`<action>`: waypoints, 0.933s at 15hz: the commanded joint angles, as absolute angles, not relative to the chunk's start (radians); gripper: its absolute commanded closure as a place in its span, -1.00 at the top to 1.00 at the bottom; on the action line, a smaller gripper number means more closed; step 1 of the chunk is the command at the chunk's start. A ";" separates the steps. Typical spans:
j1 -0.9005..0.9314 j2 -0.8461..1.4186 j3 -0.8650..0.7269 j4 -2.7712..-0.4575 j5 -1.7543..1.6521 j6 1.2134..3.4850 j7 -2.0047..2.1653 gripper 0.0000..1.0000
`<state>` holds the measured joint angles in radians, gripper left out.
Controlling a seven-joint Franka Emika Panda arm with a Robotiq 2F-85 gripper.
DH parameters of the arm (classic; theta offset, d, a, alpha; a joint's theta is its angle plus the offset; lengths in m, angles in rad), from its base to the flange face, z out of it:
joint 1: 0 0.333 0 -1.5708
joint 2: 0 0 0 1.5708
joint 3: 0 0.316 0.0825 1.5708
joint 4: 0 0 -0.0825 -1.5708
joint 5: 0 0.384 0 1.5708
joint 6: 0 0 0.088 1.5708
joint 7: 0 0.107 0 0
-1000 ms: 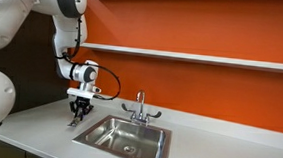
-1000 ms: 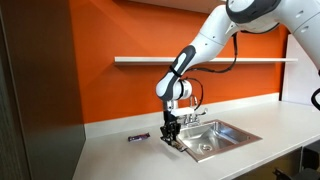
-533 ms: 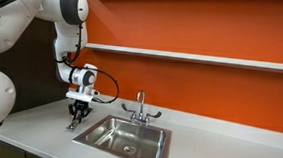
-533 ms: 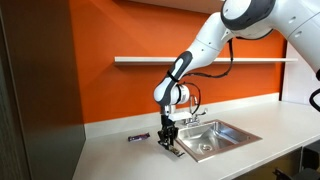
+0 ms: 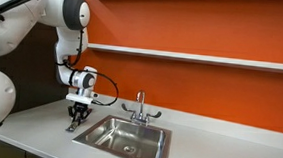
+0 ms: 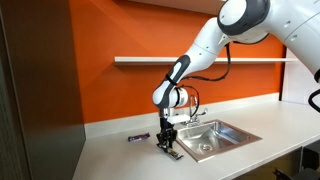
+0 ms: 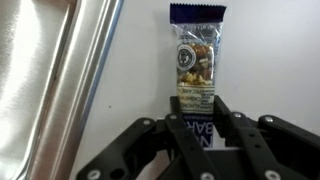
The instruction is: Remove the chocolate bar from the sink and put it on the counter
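Observation:
The chocolate bar (image 7: 197, 55) is a wrapped bar with a dark blue end and a nut picture. In the wrist view my gripper (image 7: 200, 110) is shut on its near end, one finger on each side. The bar rests on the pale counter (image 7: 275, 60) just beside the rim of the steel sink (image 7: 40, 80). In both exterior views my gripper (image 5: 77, 113) (image 6: 166, 141) points down at the counter (image 5: 28, 131) (image 6: 120, 160) next to the sink (image 5: 127, 138) (image 6: 215, 136), with the bar (image 5: 74, 124) (image 6: 173, 152) under it.
A chrome two-handled faucet (image 5: 139, 110) stands behind the sink. A second small dark bar (image 6: 138, 137) lies on the counter further from the sink. A narrow grey shelf (image 5: 203, 59) (image 6: 200, 60) runs along the orange wall.
My gripper has shifted slightly away from the sink and a little lower over the counter, with the bar still in it.

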<state>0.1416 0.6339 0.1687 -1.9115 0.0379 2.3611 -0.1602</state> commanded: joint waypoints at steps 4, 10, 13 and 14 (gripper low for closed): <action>0.135 0.654 0.176 -1.878 0.033 2.348 -0.175 0.44; 0.126 0.627 0.169 -1.891 0.039 2.355 -0.162 1.00; 0.118 0.609 0.161 -1.902 0.042 2.363 -0.156 1.00; 0.116 0.602 0.158 -1.907 0.042 2.366 -0.154 1.00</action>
